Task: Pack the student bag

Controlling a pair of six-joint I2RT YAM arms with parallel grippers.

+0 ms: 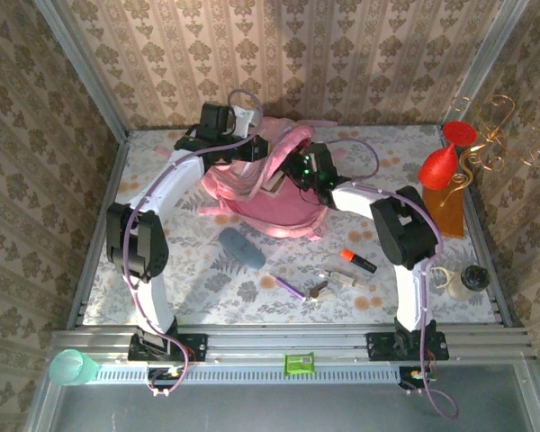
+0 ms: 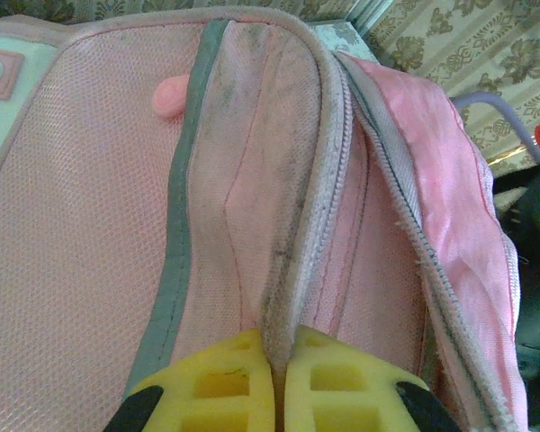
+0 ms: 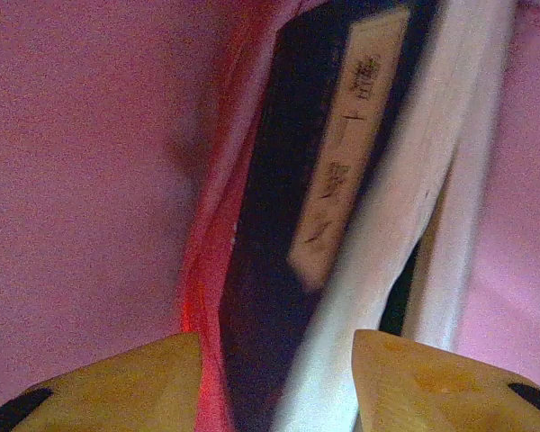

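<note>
The pink student bag (image 1: 283,202) stands at the back middle of the table with its top open. My left gripper (image 1: 250,147) is shut on the bag's grey-pink zipper rim (image 2: 299,234), which is pinched between the yellow pads (image 2: 218,382) of this gripper (image 2: 277,360). My right gripper (image 1: 295,171) reaches down into the bag's mouth. In the right wrist view it (image 3: 277,364) stands open inside the pink lining (image 3: 81,180). A dark-covered book (image 3: 283,234) with white pages and a pale label lies between the spread fingers.
On the flowered cloth in front of the bag lie a grey-blue pouch (image 1: 241,247), an orange marker (image 1: 358,261), a purple pen (image 1: 290,286) and small clear items (image 1: 342,277). A red vase (image 1: 438,166) and a glass jar (image 1: 472,279) stand at the right. A green cup (image 1: 72,367) sits at the near left.
</note>
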